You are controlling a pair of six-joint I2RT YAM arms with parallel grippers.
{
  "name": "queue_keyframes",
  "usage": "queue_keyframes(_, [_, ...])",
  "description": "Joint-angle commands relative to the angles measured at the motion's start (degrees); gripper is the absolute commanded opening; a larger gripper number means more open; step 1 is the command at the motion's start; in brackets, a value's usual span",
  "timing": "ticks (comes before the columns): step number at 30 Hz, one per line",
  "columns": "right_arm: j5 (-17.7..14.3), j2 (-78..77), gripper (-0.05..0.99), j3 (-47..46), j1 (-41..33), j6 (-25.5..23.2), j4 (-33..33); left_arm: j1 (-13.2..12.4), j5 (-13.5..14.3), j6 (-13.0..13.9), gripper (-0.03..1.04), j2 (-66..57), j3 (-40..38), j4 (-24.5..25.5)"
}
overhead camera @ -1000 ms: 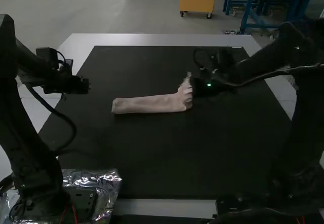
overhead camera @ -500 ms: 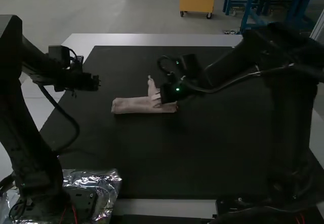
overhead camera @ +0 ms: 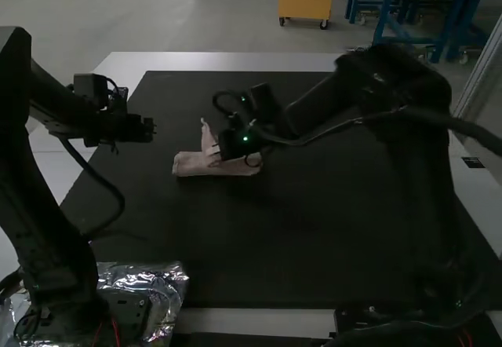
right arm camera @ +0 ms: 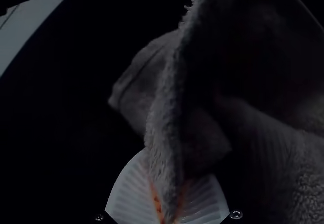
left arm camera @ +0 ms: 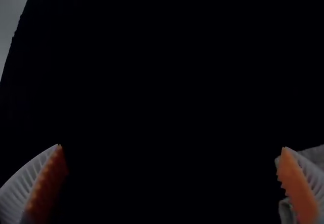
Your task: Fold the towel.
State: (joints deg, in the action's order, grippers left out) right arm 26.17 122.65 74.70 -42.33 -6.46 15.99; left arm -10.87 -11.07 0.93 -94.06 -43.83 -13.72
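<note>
The pinkish towel (overhead camera: 196, 163) lies as a narrow folded strip on the black mat, its right part raised and doubled back toward the left. At that raised part is my right gripper (overhead camera: 216, 151). In the right wrist view, my right gripper (right arm camera: 169, 203) is closed on an edge of the towel (right arm camera: 167, 117), which stands up between the pads. My left gripper (overhead camera: 152, 129) hangs beyond the towel's left end, apart from it. In the left wrist view, my left gripper (left arm camera: 172, 158) has its fingers wide apart, and a bit of towel (left arm camera: 286, 211) shows beside one finger.
The black mat (overhead camera: 274, 245) covers most of the table, with the pale table edge (overhead camera: 235, 62) at the far side. Crumpled silver foil (overhead camera: 169, 280) lies around the left arm's base. The right arm reaches across above the mat.
My right gripper has moved left across the mat, carrying the towel's right end over, so the strip on the mat is shorter. The left arm shifted slightly right, then stayed nearly still.
</note>
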Motion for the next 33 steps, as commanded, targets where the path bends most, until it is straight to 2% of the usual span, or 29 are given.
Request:
queue_keyframes(1, [0.6, 1.4, -0.02, 3.7, -1.9, -0.5, 0.3, -0.3, 0.7, -0.6, 0.97, 1.2, 0.8, -1.0])
queue_keyframes(10, [0.9, 5.5, -0.02, 9.6, -4.4, -1.6, -0.4, -0.4, 1.6, -0.6, 0.97, 2.6, 1.9, -1.8])
queue_keyframes(11, [1.0, 5.5, 0.03, 10.0, -4.7, -1.6, -0.6, -0.4, 1.9, -0.6, 0.97, 2.7, 2.0, -2.1])
queue_keyframes(13, [1.1, 5.3, 0.26, 10.2, -4.9, -1.2, -0.6, -0.4, 2.6, -0.6, 0.97, 3.0, 2.0, -2.7])
queue_keyframes(16, [1.1, 3.8, 0.52, 10.0, -4.9, -0.2, -0.5, -0.4, 3.4, -0.6, 0.97, 3.1, 1.8, -3.5])
queue_keyframes(19, [0.2, 1.6, 0.67, 8.8, -4.4, 0.4, 0.1, -0.4, 3.5, -1.7, 0.97, 3.2, 1.7, -4.8])
queue_keyframes(21, [-1.0, 0.0, 0.68, 7.6, -3.8, 0.5, 1.4, -0.4, 3.6, -1.8, 0.97, 3.4, 1.7, -5.9])
queue_keyframes(23, [-1.5, -1.5, 0.64, 5.3, -2.8, 0.4, 4.1, -0.3, 4.0, -1.8, 0.97, 3.5, 1.7, -6.2])
queue_keyframes(24, [-1.4, -2.1, 0.5, 4.1, -2.3, 0.2, 5.5, -0.3, 4.0, -1.8, 0.97, 3.6, 1.7, -6.3])
queue_keyframes(26, [-1.1, -2.9, 0.06, 1.2, -1.2, 0.0, 9.8, -0.2, 4.1, -1.8, 0.97, 3.7, 1.6, -6.3])
queue_keyframes(27, [-1.1, -3.0, -0.02, -0.2, -0.9, -0.6, 12.2, -0.1, 4.2, -1.8, 0.97, 3.7, 1.6, -6.3])
queue_keyframes(33, [-0.9, -1.2, -0.03, -4.0, -0.4, -1.5, 16.2, 0.0, 6.2, -1.7, 0.97, 3.8, 1.6, -6.3])
